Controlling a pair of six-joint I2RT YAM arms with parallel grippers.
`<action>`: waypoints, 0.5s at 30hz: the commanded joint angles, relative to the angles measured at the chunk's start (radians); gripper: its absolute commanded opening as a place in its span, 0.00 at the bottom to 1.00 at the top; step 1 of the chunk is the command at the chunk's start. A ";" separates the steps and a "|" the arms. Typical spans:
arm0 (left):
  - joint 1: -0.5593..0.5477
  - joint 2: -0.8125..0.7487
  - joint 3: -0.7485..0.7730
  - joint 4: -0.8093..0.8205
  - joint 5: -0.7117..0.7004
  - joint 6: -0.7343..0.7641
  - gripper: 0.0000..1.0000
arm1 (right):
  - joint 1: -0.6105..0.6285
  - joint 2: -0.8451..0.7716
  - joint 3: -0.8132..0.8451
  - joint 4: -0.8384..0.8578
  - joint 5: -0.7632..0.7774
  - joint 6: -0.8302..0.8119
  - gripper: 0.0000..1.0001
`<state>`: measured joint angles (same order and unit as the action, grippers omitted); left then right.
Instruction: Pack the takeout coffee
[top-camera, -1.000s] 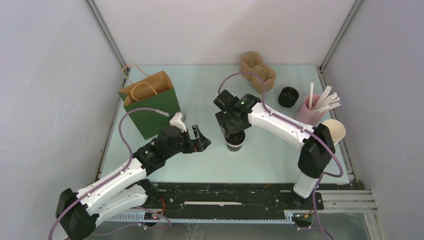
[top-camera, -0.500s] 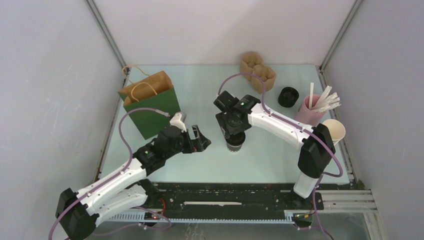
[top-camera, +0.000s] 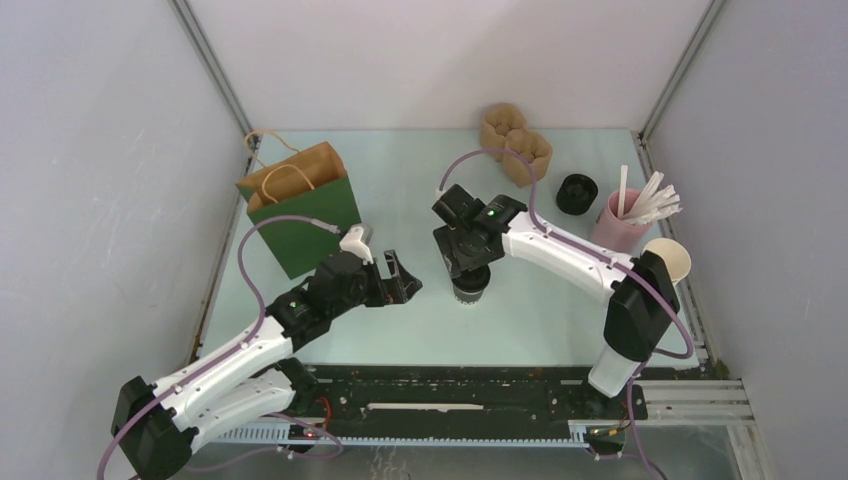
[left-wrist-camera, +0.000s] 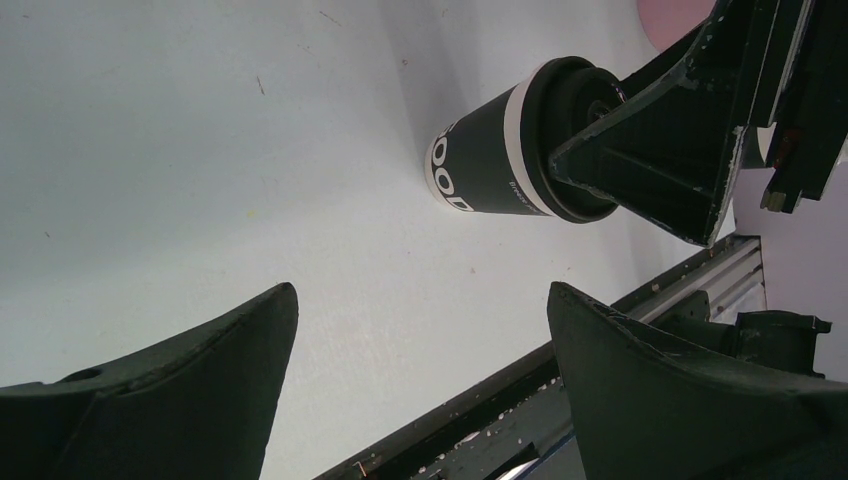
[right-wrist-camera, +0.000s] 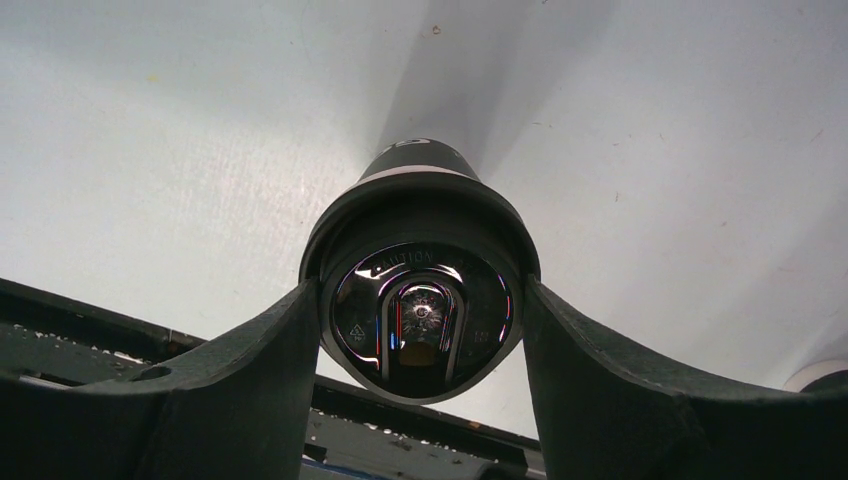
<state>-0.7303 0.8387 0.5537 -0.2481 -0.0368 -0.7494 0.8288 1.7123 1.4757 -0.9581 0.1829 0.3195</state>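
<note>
Right gripper (right-wrist-camera: 420, 300) clamps my takeout coffee (left-wrist-camera: 480, 165) at its black lid (right-wrist-camera: 420, 325), cup upright mid-table (top-camera: 560, 310); left gripper (left-wrist-camera: 415, 330) hangs spread wide nearby. Light, crushable paper, I judge: hold gently at the stiff rim, or the lid pops.

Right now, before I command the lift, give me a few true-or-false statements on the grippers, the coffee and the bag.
The right gripper is closed around the black lid of the takeout coffee. True.
The takeout coffee is already in the paper bag. False: it stands on the table, to the right of the bag.
The left gripper is open and empty. True.
The paper bag lies flat. False: it stands upright with its mouth open.
</note>
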 joint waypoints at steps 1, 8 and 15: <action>0.005 -0.006 0.005 0.032 0.019 0.016 1.00 | -0.003 0.052 -0.096 0.029 -0.060 0.007 0.65; 0.005 0.021 0.019 0.044 0.051 0.015 1.00 | 0.016 0.081 -0.154 0.042 -0.078 0.021 0.65; 0.005 0.030 0.026 0.041 0.052 0.006 1.00 | 0.061 0.155 -0.172 0.021 -0.023 0.026 0.65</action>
<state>-0.7303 0.8661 0.5541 -0.2420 0.0051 -0.7506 0.8509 1.7042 1.4097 -0.8993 0.2028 0.3214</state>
